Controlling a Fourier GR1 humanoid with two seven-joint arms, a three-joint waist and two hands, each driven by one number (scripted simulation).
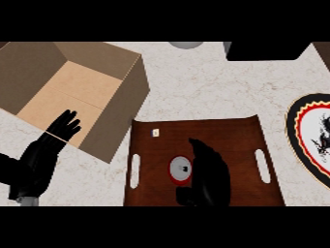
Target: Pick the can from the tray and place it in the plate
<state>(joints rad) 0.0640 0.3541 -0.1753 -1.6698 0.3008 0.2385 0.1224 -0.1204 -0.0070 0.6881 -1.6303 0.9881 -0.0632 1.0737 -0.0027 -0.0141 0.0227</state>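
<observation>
A can (181, 170), seen from above as a red ring with a white top, stands on the brown wooden tray (232, 140) at the lower middle. My right hand (209, 174) is over the tray right beside the can, fingers bent and curving towards the can, its side touching or partly covering the can's right edge. The plate (322, 140), white with a black dragon, red ring and black-gold rim, lies at the right edge, partly cut off. My left hand (42, 157) rests open at the lower left, fingers up, next to the box.
An open cardboard box (67, 92) fills the upper left, its near corner close to the tray. A black block (267, 51) sits at the top right, and a grey round object (187, 44) at the top middle. The counter is pale marble.
</observation>
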